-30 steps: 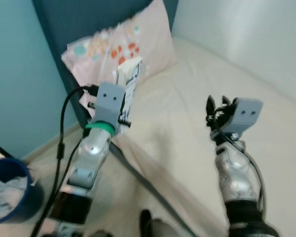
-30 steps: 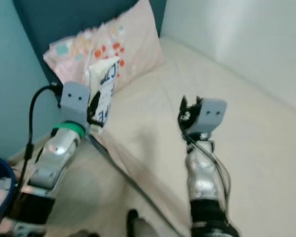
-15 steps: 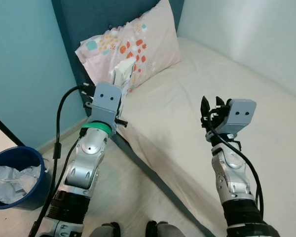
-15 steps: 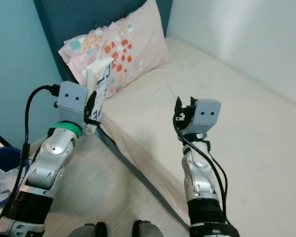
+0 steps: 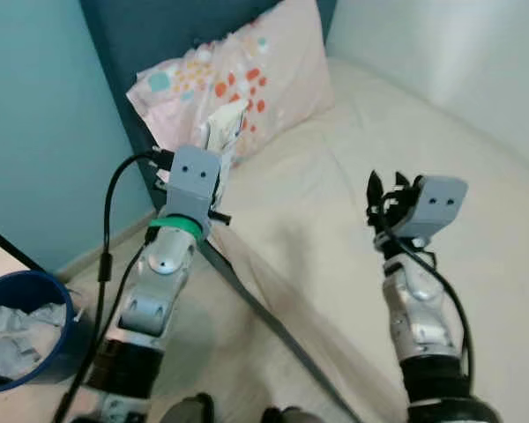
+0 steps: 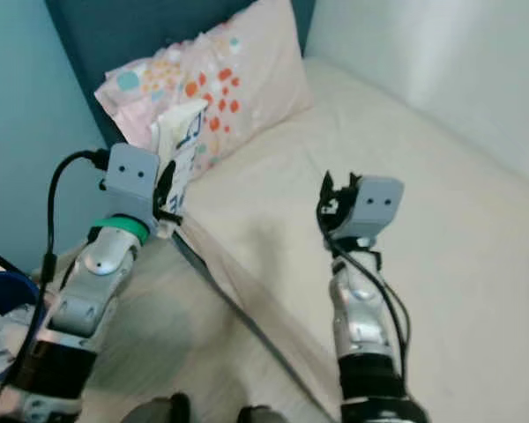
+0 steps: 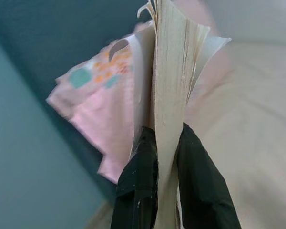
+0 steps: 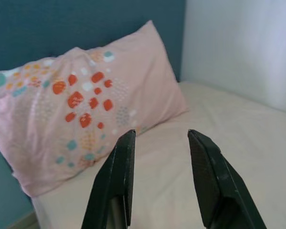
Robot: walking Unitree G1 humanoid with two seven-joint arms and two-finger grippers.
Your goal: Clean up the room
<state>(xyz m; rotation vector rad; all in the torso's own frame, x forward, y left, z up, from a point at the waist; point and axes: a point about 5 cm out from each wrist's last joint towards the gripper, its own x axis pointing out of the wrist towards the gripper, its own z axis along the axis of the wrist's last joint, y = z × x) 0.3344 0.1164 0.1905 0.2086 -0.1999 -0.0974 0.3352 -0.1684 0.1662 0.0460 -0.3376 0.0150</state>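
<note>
My left gripper [image 7: 166, 143] is shut on a thin white booklet [image 7: 174, 71] with dark print, held upright at the bed's near corner, just in front of the pink patterned pillow [image 5: 238, 79]. In the head views the booklet [image 5: 222, 132] sticks up above the left wrist. My right gripper [image 8: 158, 157] is open and holds nothing; it hovers over the cream mattress [image 5: 353, 176], facing the pillow [image 8: 81, 105].
A blue bin [image 5: 22, 326] with crumpled white paper stands on the floor at the lower left, next to the teal wall [image 5: 35, 115]. A dark blue headboard [image 5: 132, 35] rises behind the pillow. A white wall [image 5: 458, 53] borders the bed's far side.
The whole view shifted slightly as the camera moved. The left gripper still holds the booklet, and the right gripper stays open over the bed.
</note>
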